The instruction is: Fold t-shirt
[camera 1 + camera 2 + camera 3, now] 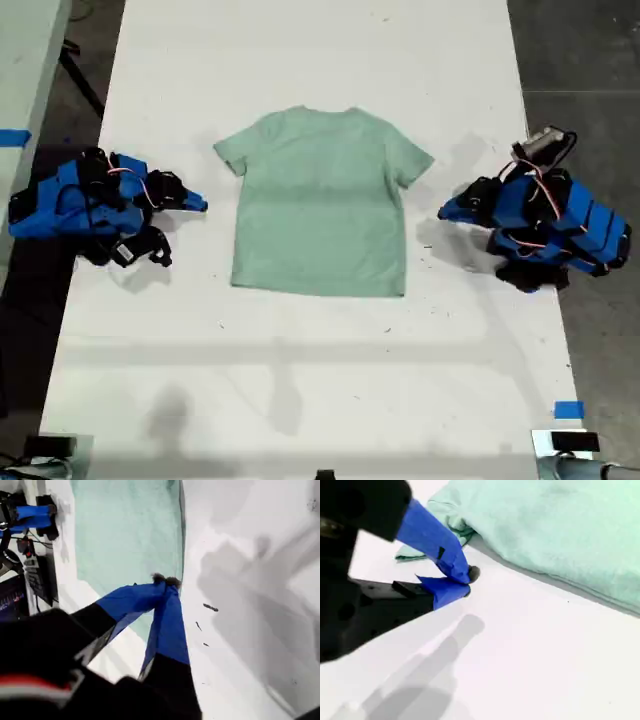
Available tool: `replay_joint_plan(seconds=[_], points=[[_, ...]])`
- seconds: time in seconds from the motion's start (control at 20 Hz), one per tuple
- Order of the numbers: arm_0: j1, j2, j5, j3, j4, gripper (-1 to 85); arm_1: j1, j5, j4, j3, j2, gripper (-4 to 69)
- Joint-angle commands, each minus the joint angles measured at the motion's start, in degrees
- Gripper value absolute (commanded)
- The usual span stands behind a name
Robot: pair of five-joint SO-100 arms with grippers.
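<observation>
t-shirt (320, 205) flat, claws parked beside it

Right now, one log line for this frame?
t-shirt: flat, unfolded on table | my first hand: shut, empty, by shirt edge | my second hand: shut, empty, near sleeve

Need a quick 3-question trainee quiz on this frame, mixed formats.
1. True or false: the t-shirt is already folded in half.
2. My first gripper is: A) clamped on the hem, B) shut, holding nothing, C) wide open.
3. Which part of the t-shirt lies nearest my second gripper?

Key: 1 false, it lies spread flat on the table. 2 B. 3 a sleeve.
</observation>
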Motion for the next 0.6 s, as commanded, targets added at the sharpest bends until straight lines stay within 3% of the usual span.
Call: replay_joint_plan(seconds=[0.0, 0.4, 0.55], points=[[5.1, 0.0, -14.0, -8.1, 4.1, 0.0, -2.7, -0.4, -8.2, 6.2, 0.6, -1.4], [4.7, -3.3, -13.7, -11.4, 4.1, 0.0, -2.7, -2.0, -8.3, 4.6, 0.6, -1.4], [4.4, -13.0, -13.4, -17.1, 2.2, 0.0, -2.6, -3.4, -5.7, 1.3, 0.4, -1.3]])
